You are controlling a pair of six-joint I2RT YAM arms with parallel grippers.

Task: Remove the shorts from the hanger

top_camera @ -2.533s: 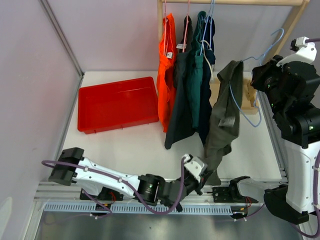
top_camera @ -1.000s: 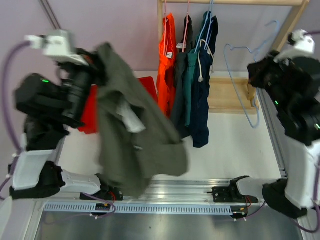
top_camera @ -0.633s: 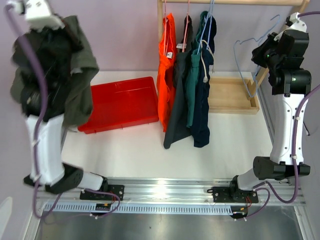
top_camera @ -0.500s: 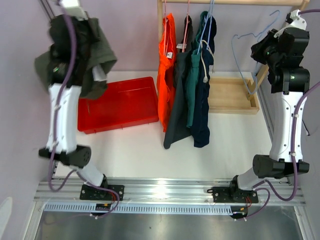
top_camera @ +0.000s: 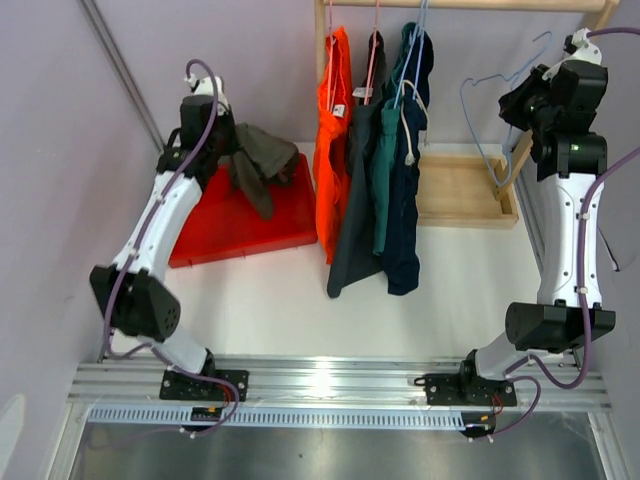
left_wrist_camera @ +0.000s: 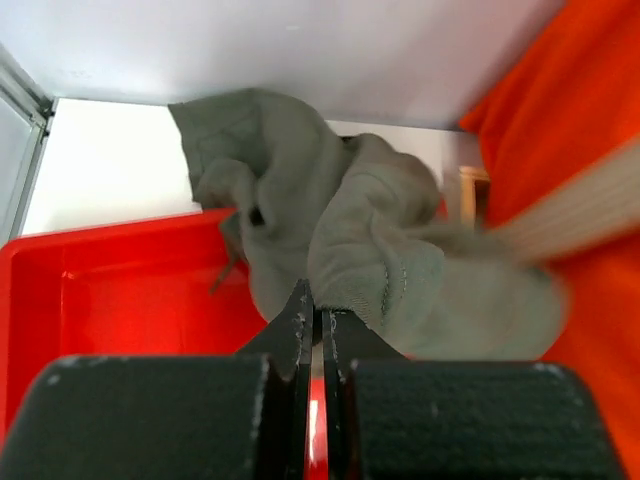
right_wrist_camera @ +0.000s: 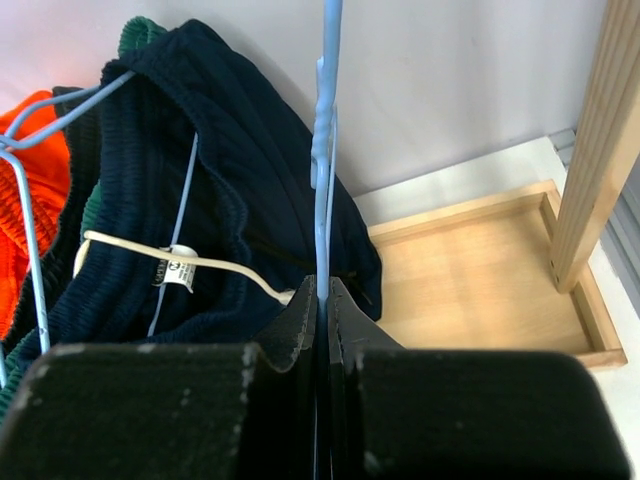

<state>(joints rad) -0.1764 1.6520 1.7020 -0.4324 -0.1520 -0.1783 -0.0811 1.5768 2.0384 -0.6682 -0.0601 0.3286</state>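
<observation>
Olive shorts [top_camera: 262, 160]: you pulled them off the hanger and swung them to the upper left, over the red bin [top_camera: 205, 232].
Left claw [left_wrist_camera: 313, 308]: pinching the olive shorts.
Right claw [right_wrist_camera: 322, 298]: pinching the bare blue hanger [right_wrist_camera: 325, 120], upper right.
Left to do: four shorts [top_camera: 385, 170], upper middle.

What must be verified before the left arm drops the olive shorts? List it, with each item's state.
1. Left gripper shut on the olive shorts: ok.
2. Olive shorts above the red bin: ok, near its far right corner.
3. Olive shorts free of the blue hanger: ok, the hanger is bare.
4. Right gripper shut on the blue hanger: ok.
5. Olive shorts already touching the red bin: cannot tell.
6. Wooden rail emptied: not ok; orange shorts, charcoal shorts, teal shorts and navy shorts hang there.
</observation>
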